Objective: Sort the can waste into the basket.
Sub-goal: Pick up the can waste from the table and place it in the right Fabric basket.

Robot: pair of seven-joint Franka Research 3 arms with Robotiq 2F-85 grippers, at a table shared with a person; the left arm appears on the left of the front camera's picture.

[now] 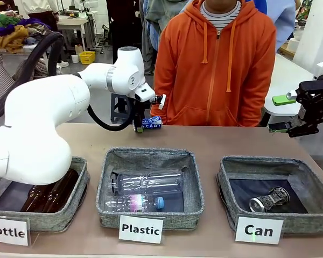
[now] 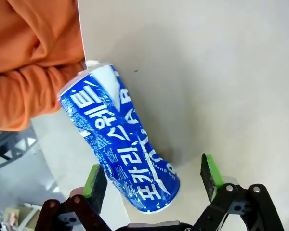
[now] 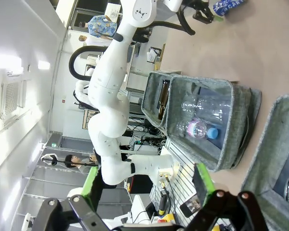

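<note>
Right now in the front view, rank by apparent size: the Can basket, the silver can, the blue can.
1. The Can basket, largest by far.
2. The silver can, lying inside it.
3. The blue can, at the left gripper; it sits farther from the camera, so ranks 2 and 3 are unsure.

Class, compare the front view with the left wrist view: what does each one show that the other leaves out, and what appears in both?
Front view alone: the silver can lying in the Can basket, the Plastic basket with clear bottles, the Bottle basket, and the right gripper, open above the table. Left wrist view alone: the left gripper's green-padded fingers apart on either side of the blue can, not closed on it. Both: the blue can, the orange sleeve and the table.
</note>
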